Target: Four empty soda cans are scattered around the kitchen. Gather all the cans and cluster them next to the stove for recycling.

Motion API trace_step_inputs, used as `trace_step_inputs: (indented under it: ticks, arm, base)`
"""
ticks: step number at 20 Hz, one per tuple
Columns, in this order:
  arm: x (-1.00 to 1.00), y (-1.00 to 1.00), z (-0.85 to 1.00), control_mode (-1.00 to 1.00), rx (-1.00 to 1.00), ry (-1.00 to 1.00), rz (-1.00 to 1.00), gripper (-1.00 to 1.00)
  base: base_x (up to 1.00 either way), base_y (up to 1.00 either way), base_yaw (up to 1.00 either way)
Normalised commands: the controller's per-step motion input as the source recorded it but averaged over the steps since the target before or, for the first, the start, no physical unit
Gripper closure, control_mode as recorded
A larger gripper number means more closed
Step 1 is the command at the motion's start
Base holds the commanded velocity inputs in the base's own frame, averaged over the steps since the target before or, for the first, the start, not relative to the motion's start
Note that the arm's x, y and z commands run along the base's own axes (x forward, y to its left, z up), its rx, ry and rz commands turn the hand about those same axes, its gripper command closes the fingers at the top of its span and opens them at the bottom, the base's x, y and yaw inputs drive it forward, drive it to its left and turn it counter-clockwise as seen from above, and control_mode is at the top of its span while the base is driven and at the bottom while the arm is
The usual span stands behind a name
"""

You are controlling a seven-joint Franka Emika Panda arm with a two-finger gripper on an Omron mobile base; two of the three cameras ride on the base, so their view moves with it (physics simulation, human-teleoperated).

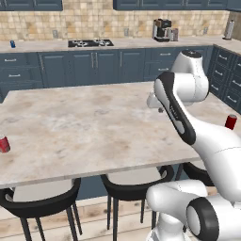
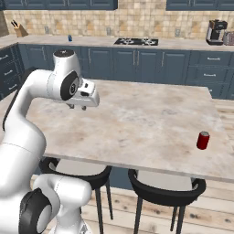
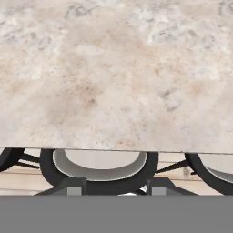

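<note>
One red can [image 1: 4, 144] stands at the island's left edge. A second red can [image 1: 231, 122] [image 2: 203, 140] stands near its right edge. A blue can [image 1: 12, 44] [image 2: 70, 38] sits on the back counter, left of the stove [image 1: 90, 43] [image 2: 136, 41]. My gripper [image 1: 159, 109] [image 2: 77, 108] [image 3: 117, 189] hovers above the near part of the island top, far from every can. It points down and is open, with nothing between the fingertips [image 3: 75, 186]. The hand view looks onto the marble top and its front edge.
The marble island [image 1: 94, 127] [image 2: 146, 119] spans the foreground, with black stools [image 1: 40, 200] [image 2: 162, 187] [image 3: 98, 166] tucked under its near edge. On the back counter stand a coffee machine [image 1: 162, 29] [image 2: 216, 32], a silver cylinder [image 1: 229, 29] and a knife block [image 2: 19, 29].
</note>
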Motion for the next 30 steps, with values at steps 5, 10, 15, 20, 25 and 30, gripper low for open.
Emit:
trace_step_inputs:
  ticks: [5, 10, 15, 20, 25, 30]
  arm:
    - [-0.18, -0.07, -0.01, -1.00, 0.01, 0.01, -0.03, -1.00]
    - [-0.18, -0.12, 0.00, -1.00, 0.01, 0.00, -0.02, -1.00]
    - [0.00, 0.00, 0.00, -1.00, 0.00, 0.00, 0.00, -1.00]
    - [0.00, 0.00, 0.00, -1.00, 0.00, 0.00, 0.00, -1.00]
    - [0.00, 0.00, 0.00, 1.00, 0.00, 0.00, 0.00, -1.00]
    - [0.00, 0.00, 0.00, 1.00, 0.00, 0.00, 0.00, -1.00]
  base:
    - [0.00, 0.00, 0.00]
    - [0.00, 0.00, 0.00]
    - [0.00, 0.00, 0.00]
    - [0.00, 0.00, 0.00]
    - [0.00, 0.00, 0.00]
    - [-0.27, -0.40, 0.01]
